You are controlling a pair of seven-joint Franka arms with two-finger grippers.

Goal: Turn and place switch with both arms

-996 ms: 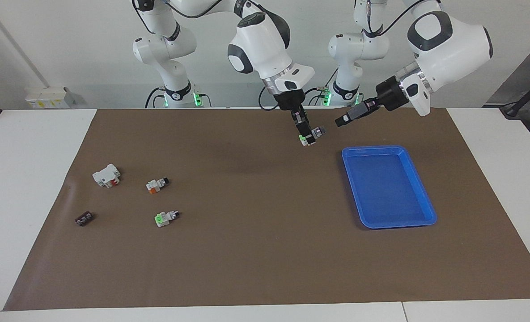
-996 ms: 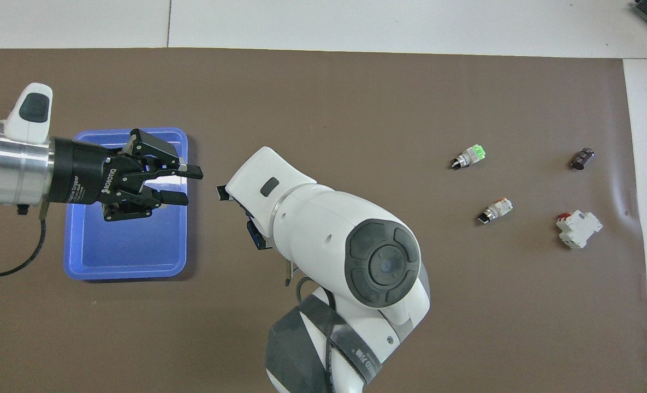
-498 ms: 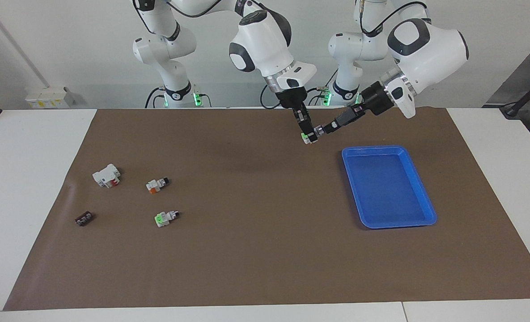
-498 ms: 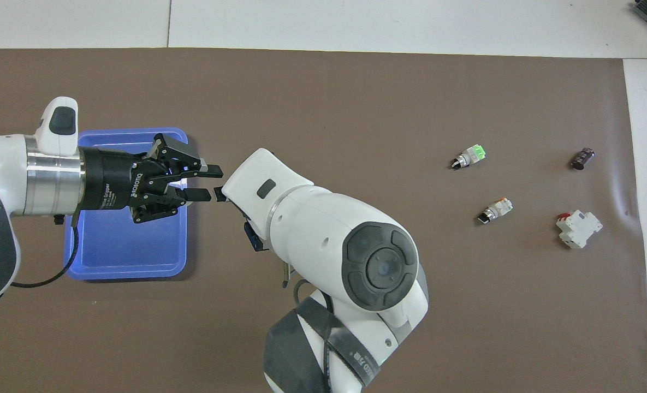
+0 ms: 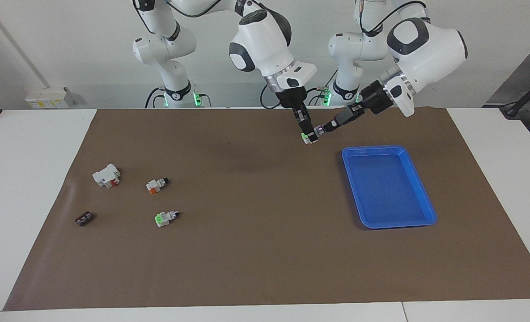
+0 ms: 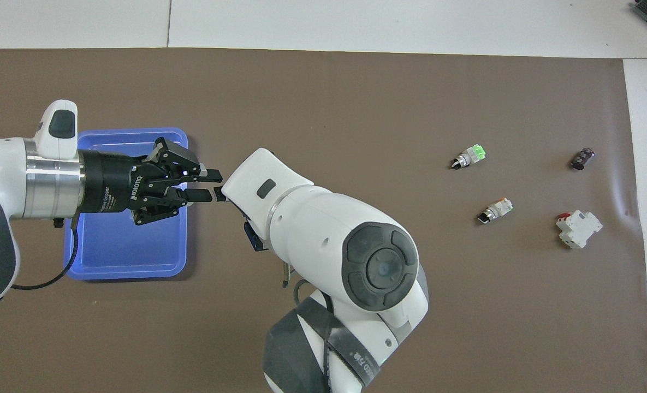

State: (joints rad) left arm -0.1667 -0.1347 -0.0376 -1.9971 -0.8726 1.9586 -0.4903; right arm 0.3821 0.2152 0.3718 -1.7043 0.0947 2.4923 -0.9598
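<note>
At the right arm's end of the table [image 5: 27,188], four small parts are lying on the brown mat [image 5: 256,250]. A white block with a red patch [image 5: 106,175] is sitting nearest the robots, and a dark brown piece [image 5: 83,218] is lying farther from them. Beside these, toward the middle, an orange-ended switch [image 5: 157,184] is lying nearer to the robots than a green-ended switch [image 5: 165,218].

Past the middle of the mat, the right hand [image 5: 306,133] is hanging fingers-down in the air over bare mat and is holding the switch [image 5: 310,139] clamped between its fingertips, the green face showing low at one side. The switch's collar end is pointing toward the left hand [image 5: 326,128], which is reaching in slanted downward from the left arm's end. In the overhead view its fingers [image 6: 207,174] are standing a narrow gap apart at the switch's black tip; whether they are touching it I cannot tell.

A blue tray [image 5: 426,210] is resting on the mat toward the left arm's end, and the left arm is stretching above its corner.
</note>
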